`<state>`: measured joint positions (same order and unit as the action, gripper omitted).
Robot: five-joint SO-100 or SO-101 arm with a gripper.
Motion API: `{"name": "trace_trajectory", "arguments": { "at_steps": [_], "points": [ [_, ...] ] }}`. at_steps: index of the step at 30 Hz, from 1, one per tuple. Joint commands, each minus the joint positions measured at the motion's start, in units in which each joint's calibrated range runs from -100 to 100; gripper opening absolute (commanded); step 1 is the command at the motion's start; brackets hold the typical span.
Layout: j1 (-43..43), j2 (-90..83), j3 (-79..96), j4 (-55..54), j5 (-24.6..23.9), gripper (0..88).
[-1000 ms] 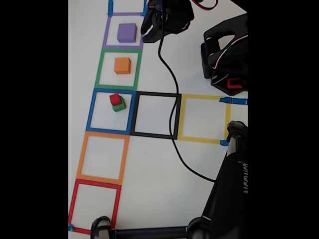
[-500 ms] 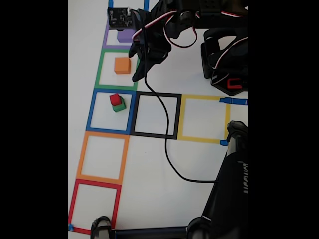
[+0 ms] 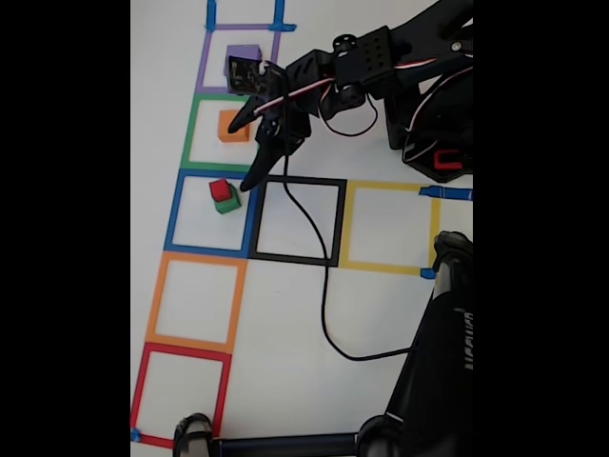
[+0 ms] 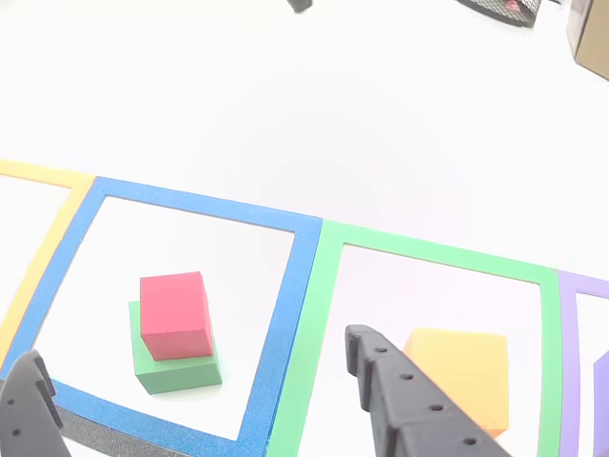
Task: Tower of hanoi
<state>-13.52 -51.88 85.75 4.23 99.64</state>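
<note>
The red cube [image 3: 221, 189] sits on top of the green cube [image 3: 228, 204] inside the blue tape square. In the other view the red cube [image 4: 174, 314] rests a little off-centre on the green cube [image 4: 177, 369]. The orange cube [image 3: 227, 127] lies in the green square, partly behind a finger, and the orange cube [image 4: 462, 376] also appears in the other view. The purple cube [image 3: 246, 53] stands in the purple square, half covered by the wrist. My gripper [image 3: 245, 152] hangs open and empty over the border between the green and blue squares. One finger is by the orange cube, the other near the red-green stack.
Orange [image 3: 194, 301] and red [image 3: 181, 391] tape squares continue down the column. Black [image 3: 297, 221] and yellow [image 3: 388, 227] squares lie to the right. A black cable [image 3: 324, 305] trails over the black square. The arm's base [image 3: 433, 124] and a black stand [image 3: 442, 352] fill the right side.
The arm has swung down the column from beside the purple square to the edge of the blue square. The cable moved with it. The cubes have stayed put.
</note>
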Motion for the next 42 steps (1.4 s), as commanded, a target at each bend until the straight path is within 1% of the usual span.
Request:
{"name": "trace_trajectory", "arguments": {
  "at_steps": [1, 5, 11, 18, 24, 29, 42],
  "points": [
    [-1.0, 6.0, 2.3, -14.5, 0.4, 38.0],
    [-1.2, 10.8, 3.7, -21.6, 0.4, 37.9],
    [-0.7, 22.0, 5.2, -35.5, 0.4, 37.9],
    [-0.7, 38.3, 1.9, -49.4, 0.4, 37.2],
    [-1.3, 50.4, -3.7, -57.7, 0.4, 36.8],
    [-2.3, 56.2, -8.0, -59.8, 0.4, 34.8],
    [-5.3, 61.9, -9.9, -62.2, 0.4, 33.0]
  ]
}}
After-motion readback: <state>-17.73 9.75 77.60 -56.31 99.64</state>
